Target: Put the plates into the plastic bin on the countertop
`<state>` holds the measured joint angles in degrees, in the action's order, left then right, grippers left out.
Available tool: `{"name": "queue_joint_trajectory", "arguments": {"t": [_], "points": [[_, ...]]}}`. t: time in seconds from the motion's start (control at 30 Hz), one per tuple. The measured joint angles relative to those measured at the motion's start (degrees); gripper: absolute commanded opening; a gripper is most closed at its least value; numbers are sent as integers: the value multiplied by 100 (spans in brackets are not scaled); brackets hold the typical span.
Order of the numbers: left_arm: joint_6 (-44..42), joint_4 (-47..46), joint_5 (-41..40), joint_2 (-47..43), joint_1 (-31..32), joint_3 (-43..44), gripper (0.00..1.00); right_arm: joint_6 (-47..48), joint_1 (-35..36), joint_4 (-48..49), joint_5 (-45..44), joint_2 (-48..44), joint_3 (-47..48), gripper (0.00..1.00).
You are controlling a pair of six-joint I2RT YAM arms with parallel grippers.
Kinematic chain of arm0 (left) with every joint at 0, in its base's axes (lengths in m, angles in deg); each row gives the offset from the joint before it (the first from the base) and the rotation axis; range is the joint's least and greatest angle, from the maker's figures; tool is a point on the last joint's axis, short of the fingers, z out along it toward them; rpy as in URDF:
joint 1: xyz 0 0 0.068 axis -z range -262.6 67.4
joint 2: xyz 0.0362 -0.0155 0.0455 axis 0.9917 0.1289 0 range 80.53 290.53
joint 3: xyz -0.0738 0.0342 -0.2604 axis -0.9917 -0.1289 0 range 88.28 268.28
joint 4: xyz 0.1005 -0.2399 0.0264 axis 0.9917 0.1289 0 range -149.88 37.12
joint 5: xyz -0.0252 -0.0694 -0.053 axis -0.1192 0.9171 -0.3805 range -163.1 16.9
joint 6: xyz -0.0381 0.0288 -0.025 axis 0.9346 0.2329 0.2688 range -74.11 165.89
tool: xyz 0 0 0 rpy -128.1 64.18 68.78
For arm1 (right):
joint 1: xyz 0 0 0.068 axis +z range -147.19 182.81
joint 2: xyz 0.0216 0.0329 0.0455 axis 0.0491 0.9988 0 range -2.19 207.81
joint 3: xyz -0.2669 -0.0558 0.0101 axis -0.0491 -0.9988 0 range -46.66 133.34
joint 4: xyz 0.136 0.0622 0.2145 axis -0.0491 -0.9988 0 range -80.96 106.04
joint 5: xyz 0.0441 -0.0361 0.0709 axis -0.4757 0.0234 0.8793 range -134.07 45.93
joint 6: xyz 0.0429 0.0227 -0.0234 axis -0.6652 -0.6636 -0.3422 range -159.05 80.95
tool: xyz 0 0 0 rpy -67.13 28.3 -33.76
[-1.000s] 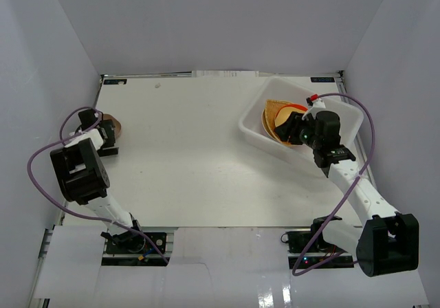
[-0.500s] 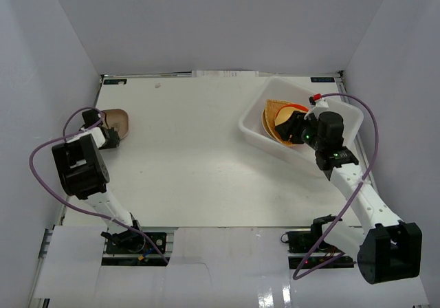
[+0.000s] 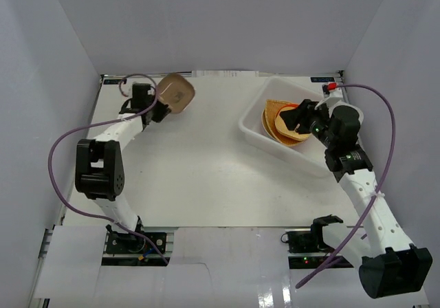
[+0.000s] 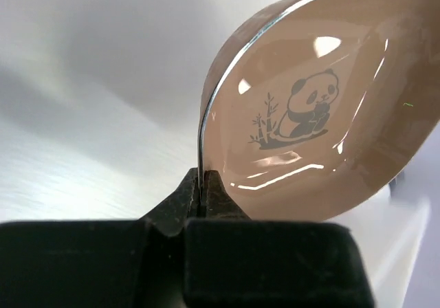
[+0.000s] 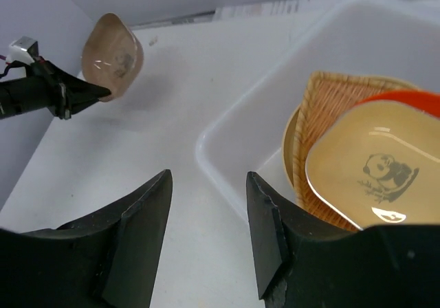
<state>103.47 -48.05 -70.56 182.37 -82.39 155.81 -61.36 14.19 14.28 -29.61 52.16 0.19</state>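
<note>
Carrying the brown plate (image 3: 175, 93) by its rim, the left gripper (image 4: 204, 184) has swung from the left edge of the countertop (image 3: 206, 163) to its far side, with the plate apparently lifted clear. The right gripper (image 5: 206, 236) is spread and empty over the plastic bin (image 3: 253, 126), with stacked plates (image 5: 371, 170) inside. The transfer is under way, the bin well apart.

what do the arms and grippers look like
The left arm and right arm have white links with blocky black joints. A purple cable loops along each. The left gripper and right gripper have matte black, wedge-shaped fingers.
</note>
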Motion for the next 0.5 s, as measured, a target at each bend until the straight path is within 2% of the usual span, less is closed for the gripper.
{"name": "queue_joint_trajectory", "arguments": {"t": [0.1, 0.13, 0.2, 0.3, 0.5], "points": [[-409, -234, 17, -483, 1095, 275, 0, 28, 0, -168, -109, -260, 466, 28], [-509, -258, 42, -636, 1432, 396, 0, 17, 2, -219, -170, -356, 590, 8], [-688, -319, 177, -776, 2118, 850, 0, -7, 2, -286, -306, -560, 796, 8], [-894, -332, 258, -527, 2852, 1770, 0, -85, 2, -433, -586, -837, 1056, 8], [-1123, 151, 247, 966, 3755, 3807, 0, -105, 2, -833, -1316, -1104, 1633, 8]]}}
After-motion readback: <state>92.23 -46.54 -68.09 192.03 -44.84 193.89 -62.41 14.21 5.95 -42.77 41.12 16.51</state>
